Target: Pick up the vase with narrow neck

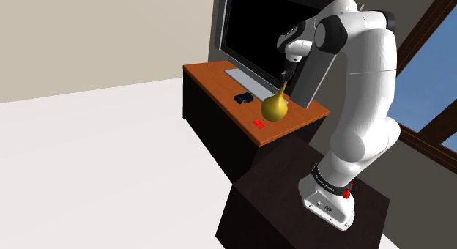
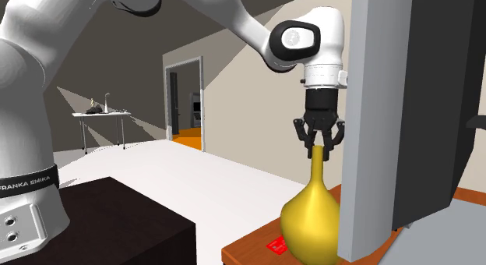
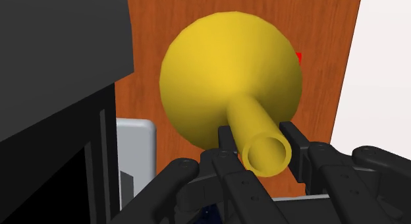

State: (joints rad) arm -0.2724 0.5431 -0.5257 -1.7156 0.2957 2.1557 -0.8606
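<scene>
Grasp looks done, since the gripper (image 2: 321, 149) has its jaws clamped on the neck of the yellow vase (image 2: 311, 218), which stands on the brown desk (image 1: 216, 75), so only lifting remains.

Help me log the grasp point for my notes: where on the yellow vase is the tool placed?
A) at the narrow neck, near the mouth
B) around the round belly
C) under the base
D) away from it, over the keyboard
A: in the wrist view the tool's two black fingers clasp the yellow vase on either side of its narrow neck, just below the open mouth, with the round belly beyond them.
</scene>
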